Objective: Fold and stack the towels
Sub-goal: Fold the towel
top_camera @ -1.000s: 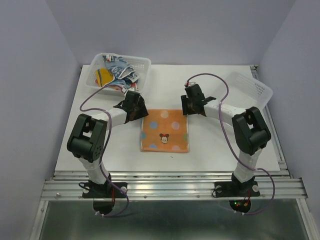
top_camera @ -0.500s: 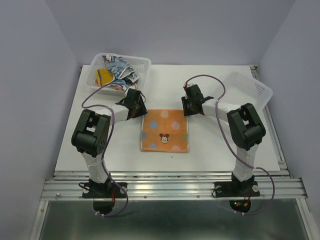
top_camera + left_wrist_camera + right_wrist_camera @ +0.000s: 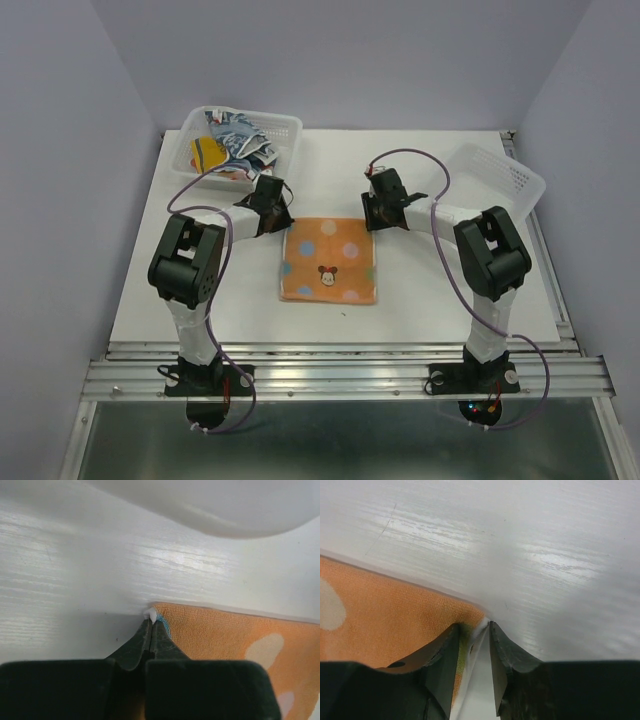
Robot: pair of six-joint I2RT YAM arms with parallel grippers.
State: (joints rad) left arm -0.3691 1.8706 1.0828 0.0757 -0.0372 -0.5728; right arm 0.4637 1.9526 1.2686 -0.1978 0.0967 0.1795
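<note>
An orange dotted towel (image 3: 330, 260) with a small cartoon face lies flat in the middle of the table. My left gripper (image 3: 283, 222) is at its far-left corner, and in the left wrist view its jaws (image 3: 151, 617) are shut on the corner of the orange cloth (image 3: 225, 635), with a white tip poking out. My right gripper (image 3: 372, 222) is at the far-right corner. In the right wrist view it (image 3: 473, 627) stands open astride the edge of the towel (image 3: 385, 605), with a gap on one side. More towels (image 3: 235, 145) lie crumpled in the far-left basket.
A white lattice basket (image 3: 290, 125) holding the crumpled towels stands at the far left, just behind my left gripper; its wall (image 3: 210, 505) fills the top of the left wrist view. A second white basket (image 3: 500, 170) stands at the far right, with nothing showing in it.
My left gripper has shut on the far-left corner of the orange towel. The right jaws have narrowed around the far-right corner. The left arm's elbow has swung slightly inward.
</note>
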